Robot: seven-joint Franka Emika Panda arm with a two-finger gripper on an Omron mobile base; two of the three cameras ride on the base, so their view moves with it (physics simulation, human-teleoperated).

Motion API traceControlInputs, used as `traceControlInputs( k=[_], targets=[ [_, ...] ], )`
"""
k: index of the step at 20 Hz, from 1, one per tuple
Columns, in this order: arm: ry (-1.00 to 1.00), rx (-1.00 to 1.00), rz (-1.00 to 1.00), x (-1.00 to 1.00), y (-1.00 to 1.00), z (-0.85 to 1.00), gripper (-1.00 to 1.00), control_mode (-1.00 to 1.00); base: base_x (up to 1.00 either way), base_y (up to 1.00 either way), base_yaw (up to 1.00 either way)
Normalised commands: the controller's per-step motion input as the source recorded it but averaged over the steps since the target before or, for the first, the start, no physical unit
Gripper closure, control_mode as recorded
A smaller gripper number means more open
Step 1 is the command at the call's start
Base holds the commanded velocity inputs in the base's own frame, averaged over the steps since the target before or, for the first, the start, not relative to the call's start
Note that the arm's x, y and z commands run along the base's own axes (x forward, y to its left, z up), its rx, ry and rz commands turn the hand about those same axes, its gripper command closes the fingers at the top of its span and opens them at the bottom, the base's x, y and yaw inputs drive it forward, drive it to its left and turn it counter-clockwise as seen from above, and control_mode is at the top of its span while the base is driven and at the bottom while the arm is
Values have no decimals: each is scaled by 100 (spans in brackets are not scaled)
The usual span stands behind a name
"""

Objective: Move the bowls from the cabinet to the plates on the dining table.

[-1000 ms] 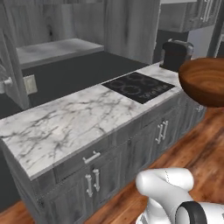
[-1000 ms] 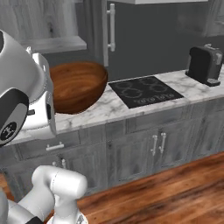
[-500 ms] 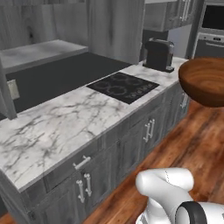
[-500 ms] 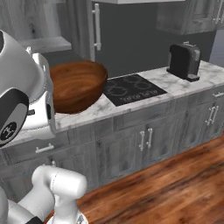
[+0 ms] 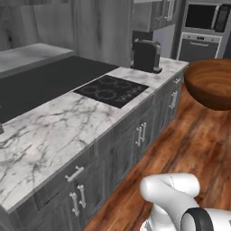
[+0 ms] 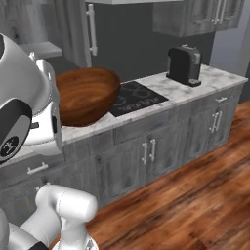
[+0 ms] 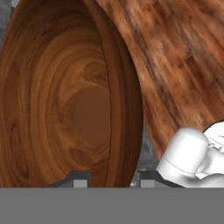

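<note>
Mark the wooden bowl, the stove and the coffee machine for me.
wooden bowl (image 6: 85, 95), right base view, inner wall.
stove (image 5: 112, 90), left base view, middle of the black cooktop.
coffee machine (image 6: 184, 64), right base view, front of its dark body.

in the left base view the right edge cuts off the wooden bowl (image 5: 212, 83), so we lose its far side. in the right base view the arm's white body covers the bowl's left part. in the hand view the bowl's top and left run out of frame, and the finger tips (image 7: 78, 178) barely show, seemingly astride its rim.
</note>
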Motion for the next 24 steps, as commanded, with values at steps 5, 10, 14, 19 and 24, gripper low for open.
traceControlInputs(
  k=[5, 10, 14, 19, 24],
  targets=[
    [0, 0, 0, 0, 0, 0, 100, 100, 0, 4, -25],
    [0, 0, 0, 0, 0, 0, 100, 100, 0, 4, -25],
    [0, 0, 0, 0, 0, 0, 100, 100, 0, 4, -25],
    [0, 0, 0, 0, 0, 0, 100, 100, 0, 4, -25],
    [0, 0, 0, 0, 0, 0, 100, 100, 0, 4, -25]
  ],
)
